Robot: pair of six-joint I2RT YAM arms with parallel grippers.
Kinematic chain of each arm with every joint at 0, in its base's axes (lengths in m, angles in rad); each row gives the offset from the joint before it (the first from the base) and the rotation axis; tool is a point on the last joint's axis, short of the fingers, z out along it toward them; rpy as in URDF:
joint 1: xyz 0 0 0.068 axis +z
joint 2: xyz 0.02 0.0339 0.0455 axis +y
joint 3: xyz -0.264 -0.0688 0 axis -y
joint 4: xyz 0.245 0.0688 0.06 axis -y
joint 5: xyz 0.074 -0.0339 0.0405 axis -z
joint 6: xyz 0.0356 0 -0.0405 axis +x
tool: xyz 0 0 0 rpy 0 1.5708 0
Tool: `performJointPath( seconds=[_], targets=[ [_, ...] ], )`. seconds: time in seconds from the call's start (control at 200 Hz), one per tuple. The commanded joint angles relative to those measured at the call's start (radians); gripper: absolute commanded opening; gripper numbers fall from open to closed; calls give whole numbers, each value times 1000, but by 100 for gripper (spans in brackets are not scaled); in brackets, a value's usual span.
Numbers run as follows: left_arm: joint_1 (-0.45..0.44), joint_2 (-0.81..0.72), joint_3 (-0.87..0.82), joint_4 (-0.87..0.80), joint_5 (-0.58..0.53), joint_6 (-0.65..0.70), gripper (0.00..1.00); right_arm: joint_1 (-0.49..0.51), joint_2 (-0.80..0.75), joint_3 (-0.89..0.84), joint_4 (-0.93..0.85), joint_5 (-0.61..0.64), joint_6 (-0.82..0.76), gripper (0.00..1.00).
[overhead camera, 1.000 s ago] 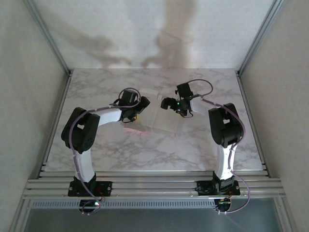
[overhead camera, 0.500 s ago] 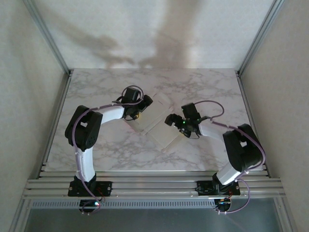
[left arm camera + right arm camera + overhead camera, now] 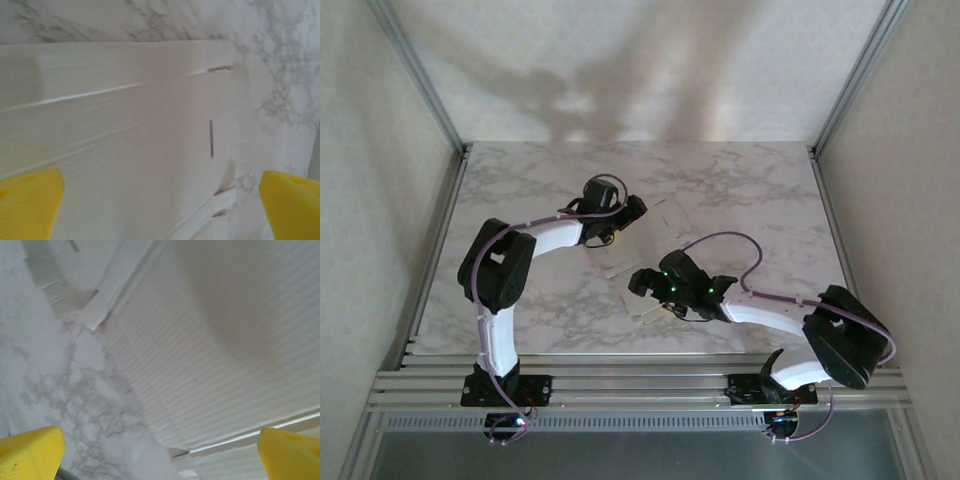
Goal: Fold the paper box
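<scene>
The paper box lies unfolded, white side up, near the middle of the table. Its long axis slants from the far left toward the near edge. The left gripper is over its far-left side with fingers spread wide and card beneath them. The right gripper is at the near end, likewise spread and holding nothing. Whether either touches the card I cannot tell. The near flap probably falls to the right arm.
</scene>
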Motion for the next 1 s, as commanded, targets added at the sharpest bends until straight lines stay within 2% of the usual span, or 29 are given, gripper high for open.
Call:
performJointPath(
  seconds=[0.0, 0.145, 0.21, 0.325, 0.4, 0.636, 0.991],
  targets=[
    [4, -160, -17, 13, -11, 94, 100, -1, -73, 62, -64, 87, -93, 99],
    [14, -289, -84, -42, -58, 124, 100, -72, -105, 150, -244, 49, -329, 99],
    [21, -336, -128, -68, -69, 118, 100, -135, -114, 164, -291, -17, -409, 99],
    [34, -393, -203, -149, -111, 97, 99, -242, -117, 187, -354, -139, -513, 99],
    [42, -424, -263, -166, -121, 67, 97, -274, -101, 204, -412, -141, -569, 99],
    [57, -449, -363, -180, -134, 37, 86, -314, -47, 132, -376, -176, -607, 99],
    [90, -398, -360, -216, -151, 94, 73, -326, 13, 56, -283, -192, -591, 99]
  ],
)
